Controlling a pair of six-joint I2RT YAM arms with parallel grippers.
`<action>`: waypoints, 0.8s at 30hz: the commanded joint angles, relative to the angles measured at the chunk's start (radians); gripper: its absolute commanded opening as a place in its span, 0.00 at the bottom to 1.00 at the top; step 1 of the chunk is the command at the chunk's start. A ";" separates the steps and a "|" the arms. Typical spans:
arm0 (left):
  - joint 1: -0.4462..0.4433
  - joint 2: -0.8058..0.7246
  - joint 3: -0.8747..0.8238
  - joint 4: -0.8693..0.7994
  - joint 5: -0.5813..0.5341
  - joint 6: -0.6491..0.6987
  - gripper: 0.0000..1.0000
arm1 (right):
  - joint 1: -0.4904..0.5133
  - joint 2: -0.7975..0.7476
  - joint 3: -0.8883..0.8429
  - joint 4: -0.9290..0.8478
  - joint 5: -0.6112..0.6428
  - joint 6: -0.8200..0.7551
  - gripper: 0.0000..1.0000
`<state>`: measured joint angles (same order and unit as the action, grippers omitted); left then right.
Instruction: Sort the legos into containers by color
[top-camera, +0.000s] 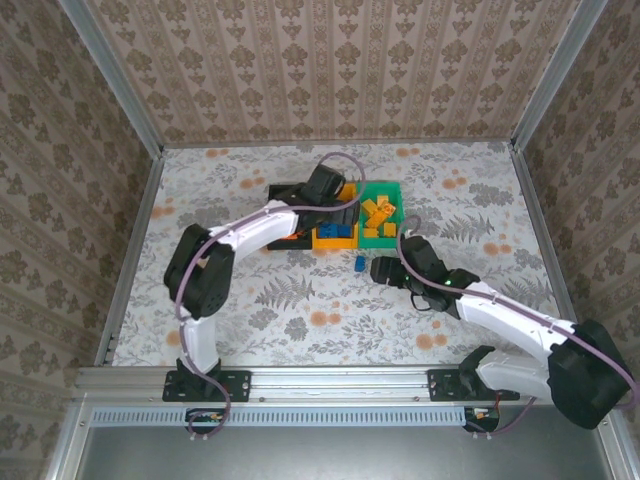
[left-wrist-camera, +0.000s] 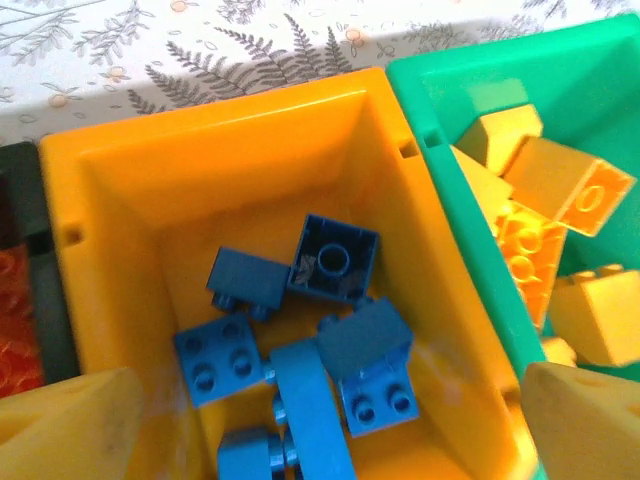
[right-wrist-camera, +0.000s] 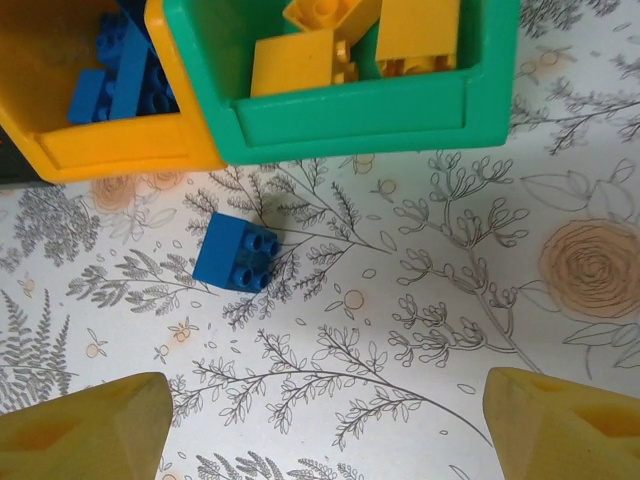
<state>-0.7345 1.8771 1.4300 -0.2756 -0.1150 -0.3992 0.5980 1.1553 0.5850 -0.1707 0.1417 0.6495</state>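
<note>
On the table (right-wrist-camera: 450, 300), just in front of where the yellow bin (right-wrist-camera: 110, 150) met the green bin (right-wrist-camera: 350, 120), one blue brick (right-wrist-camera: 237, 252) lay alone on its side, near the bins but not touching them, its studs facing out sideways. The right gripper (right-wrist-camera: 320, 420) hung low over the table to the right of the brick, its fingers spread wide with nothing between them. The left gripper (left-wrist-camera: 325, 430) hovered over the yellow bin, fingers likewise far apart and empty, looking down on a heap of blue bricks (left-wrist-camera: 335, 260). Yellow bricks (left-wrist-camera: 560, 185) filled the green bin beside it, and red bricks (left-wrist-camera: 15, 330) showed in the black bin (left-wrist-camera: 20, 200) on the other side (only a sliver of it was visible). From above no other loose brick could be seen, so the sort looked nearly done. The stray blue brick seemed the last piece, and it likely belonged with the others in the yellow bin. It would probably handle as a light, rigid, smooth block, with no give, slick flat faces, and a tendency to skid or tip if nudged off-centre. The safest hold would seem to be across two opposite flat sides, fingers coming straight down around its middle, clear of the studded face.
</note>
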 joint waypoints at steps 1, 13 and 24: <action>-0.022 -0.211 -0.062 0.066 0.002 -0.010 1.00 | 0.019 0.061 0.056 0.058 -0.005 0.019 0.83; -0.181 -0.769 -0.623 0.178 -0.184 -0.114 1.00 | 0.060 0.356 0.201 0.123 0.006 0.019 0.79; -0.194 -1.052 -0.987 0.125 -0.277 -0.344 1.00 | 0.065 0.560 0.325 0.063 0.062 0.022 0.56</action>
<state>-0.9192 0.8539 0.4694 -0.1375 -0.3447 -0.6529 0.6575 1.6817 0.8688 -0.0662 0.1608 0.6636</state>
